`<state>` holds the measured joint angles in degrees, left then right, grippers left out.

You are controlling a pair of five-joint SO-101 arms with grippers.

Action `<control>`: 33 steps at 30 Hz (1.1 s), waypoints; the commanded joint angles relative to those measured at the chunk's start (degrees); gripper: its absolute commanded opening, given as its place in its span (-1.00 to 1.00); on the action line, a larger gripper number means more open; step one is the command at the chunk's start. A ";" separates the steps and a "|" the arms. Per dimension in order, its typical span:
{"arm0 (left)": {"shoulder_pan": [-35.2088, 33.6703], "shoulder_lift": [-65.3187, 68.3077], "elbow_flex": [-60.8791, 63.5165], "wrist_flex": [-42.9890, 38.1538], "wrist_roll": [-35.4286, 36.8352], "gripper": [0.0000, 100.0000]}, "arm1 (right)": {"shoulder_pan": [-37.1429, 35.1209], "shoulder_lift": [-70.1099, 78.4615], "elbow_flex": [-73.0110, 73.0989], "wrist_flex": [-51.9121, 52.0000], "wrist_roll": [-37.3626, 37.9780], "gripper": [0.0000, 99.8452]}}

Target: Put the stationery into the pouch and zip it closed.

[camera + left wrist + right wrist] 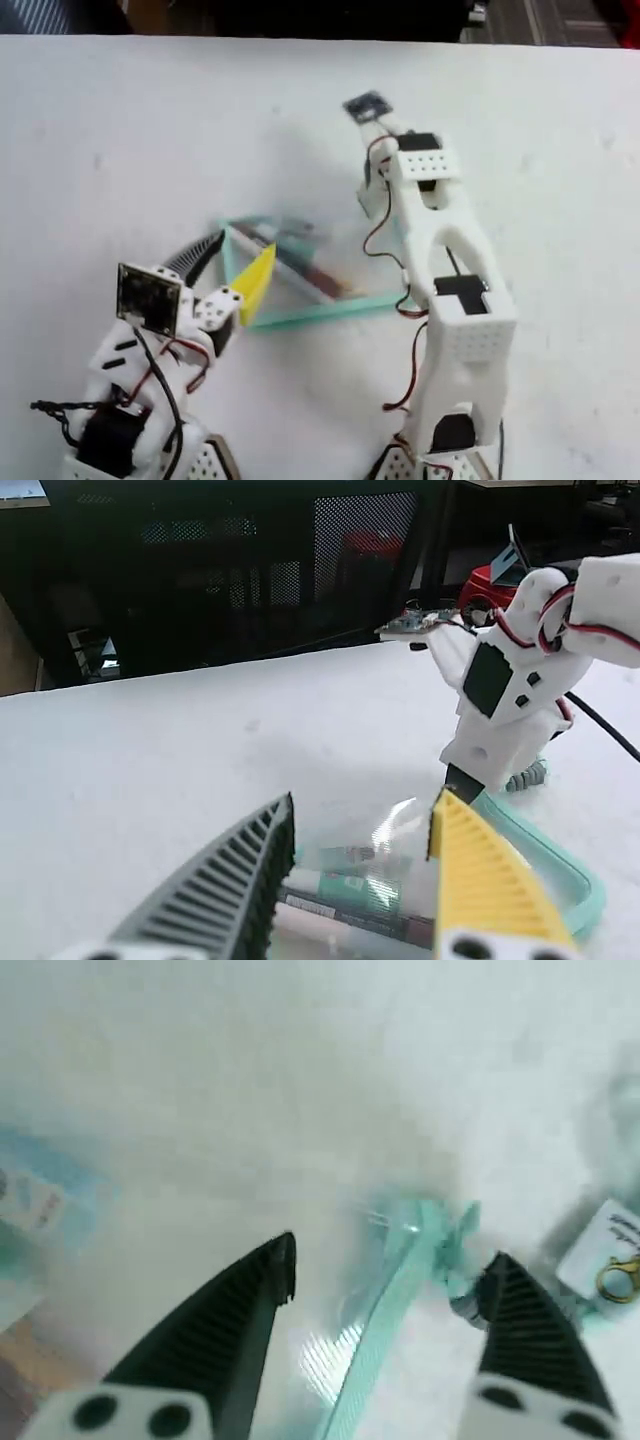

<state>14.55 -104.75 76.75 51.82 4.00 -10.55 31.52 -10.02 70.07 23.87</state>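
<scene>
I'm seeing right gripper [391, 1250] spread, straddling zip pull [452, 1250] at pouch's [330, 307] end; pouch's length running toward left gripper [364, 802], spread over opposite end.

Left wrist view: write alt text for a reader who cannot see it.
The open left gripper, one black finger and one yellow, hangs over a clear teal-edged pouch holding stationery on a white table. The right arm stands at the pouch's far end.
</scene>
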 commanded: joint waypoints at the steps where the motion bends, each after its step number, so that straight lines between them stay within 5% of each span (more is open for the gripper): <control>1: -0.31 0.04 -0.53 -1.49 0.44 -0.53 | -0.40 -1.10 0.53 1.36 0.88 -0.35; 16: -2.51 0.04 -1.93 -1.23 0.62 -0.55 | 4.97 -20.18 -18.46 28.44 0.44 -0.57; 21: -8.92 0.13 -8.44 -1.14 0.18 -0.98 | 5.41 -32.84 -16.70 28.44 0.35 -0.86; 23: -10.51 0.31 -10.90 -1.14 -2.11 -0.92 | 5.32 -38.81 -16.44 28.44 0.35 -0.99; 26: -10.68 0.48 -14.86 0.00 -7.30 -0.95 | 5.32 -48.84 -16.97 28.44 0.35 -0.91; 33: -11.03 11.12 -37.36 18.46 -22.07 -0.96 | 3.12 -70.73 -17.85 28.44 0.35 -0.91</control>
<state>4.26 -101.32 51.52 63.52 -13.05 -5.89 -30.37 -25.85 97.41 24.22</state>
